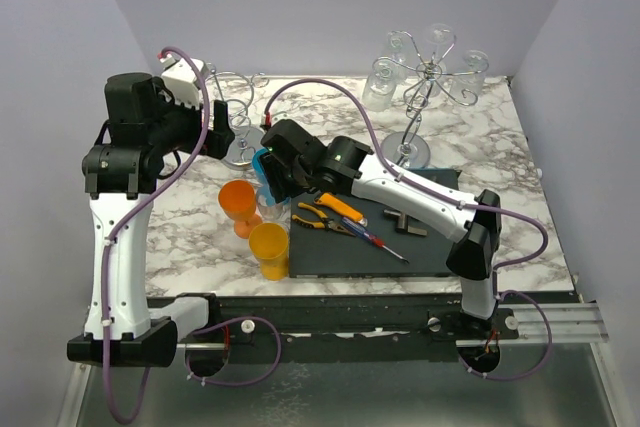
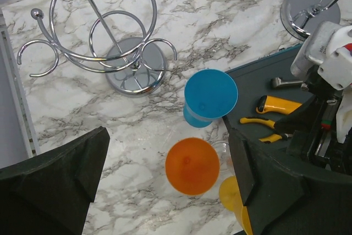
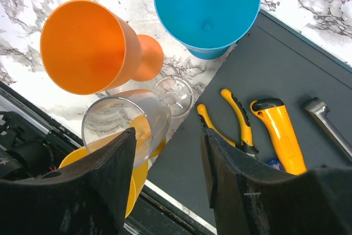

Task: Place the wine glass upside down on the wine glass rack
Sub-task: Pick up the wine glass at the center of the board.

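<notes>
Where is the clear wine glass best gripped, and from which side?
Grip its bowl from above with the right gripper. The clear wine glass stands upright, and the orange goblet and yellow cup crowd it, so reaching the stem sideways looks blocked.

Marble tabletop (image 1: 510,147). Far left: empty chrome rack (image 2: 135,70). Far right: second rack (image 1: 408,150), hung with glasses. Near right: dark mat (image 1: 340,257), flat. Clustered just left of mat, upright: blue cup (image 2: 210,96), orange cup (image 1: 238,202), yellow cup (image 1: 268,247), clear wine glass (image 3: 129,122).
</notes>
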Controlling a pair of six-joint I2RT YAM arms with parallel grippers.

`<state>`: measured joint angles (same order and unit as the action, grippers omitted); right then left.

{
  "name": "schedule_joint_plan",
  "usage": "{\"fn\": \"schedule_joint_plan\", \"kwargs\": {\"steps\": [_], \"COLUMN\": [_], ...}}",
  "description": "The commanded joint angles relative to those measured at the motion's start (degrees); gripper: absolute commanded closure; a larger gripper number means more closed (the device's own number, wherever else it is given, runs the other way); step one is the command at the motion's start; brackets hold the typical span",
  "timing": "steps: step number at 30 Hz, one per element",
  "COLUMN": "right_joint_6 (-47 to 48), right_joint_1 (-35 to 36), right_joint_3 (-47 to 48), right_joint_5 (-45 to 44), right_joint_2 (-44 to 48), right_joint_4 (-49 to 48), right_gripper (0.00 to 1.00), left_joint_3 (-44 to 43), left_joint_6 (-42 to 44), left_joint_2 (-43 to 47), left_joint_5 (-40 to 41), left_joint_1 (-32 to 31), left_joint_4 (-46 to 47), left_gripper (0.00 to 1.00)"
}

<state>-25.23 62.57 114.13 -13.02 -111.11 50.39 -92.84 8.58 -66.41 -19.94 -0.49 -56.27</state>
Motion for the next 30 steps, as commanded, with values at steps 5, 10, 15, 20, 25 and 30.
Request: {"fn": "schedule_joint_plan", "kwargs": {"steps": [5, 10, 15, 20, 25, 30], "right_joint_6": [1.26, 1.93, 2.21, 2.41, 3.07, 4.39], "right_joint_1": [0.35, 0.21, 0.0, -0.66, -1.61, -2.3], "right_joint_3": [1.66, 2.49, 4.05, 4.3, 6.89, 10.98], "right_joint_5": [-0.7, -0.12, 0.52, 0.15, -2.43, -5.29], "right_joint_2": [-2.43, -5.15, -7.82, -7.85, -5.95, -2.14], "right_joint_4": [0.16, -0.19, 0.26, 0.13, 2.68, 7.75], "right_gripper": [0.46, 0.47, 0.53, 0.79, 0.98, 0.99], "left_joint_3": [1.79, 2.05, 2.61, 3.7, 4.27, 4.5], "left_joint_6": [-0.6, 0.73, 1.56, 2.63, 3.38, 2.52], "left_joint_2": [1.63, 2.63, 3.37, 3.74, 3.62, 2.98], "left_joint_5": [-1.78, -0.83, -0.97, -1.24, -2.21, -5.7], "left_joint_1": [-0.04, -0.03, -0.04, -0.04, -0.04, -0.04], "left_joint_4": [-0.41, -0.33, -0.51, -0.51, -0.51, -0.51], "left_gripper": [0.01, 0.01, 0.01, 0.01, 0.01, 0.01]}}
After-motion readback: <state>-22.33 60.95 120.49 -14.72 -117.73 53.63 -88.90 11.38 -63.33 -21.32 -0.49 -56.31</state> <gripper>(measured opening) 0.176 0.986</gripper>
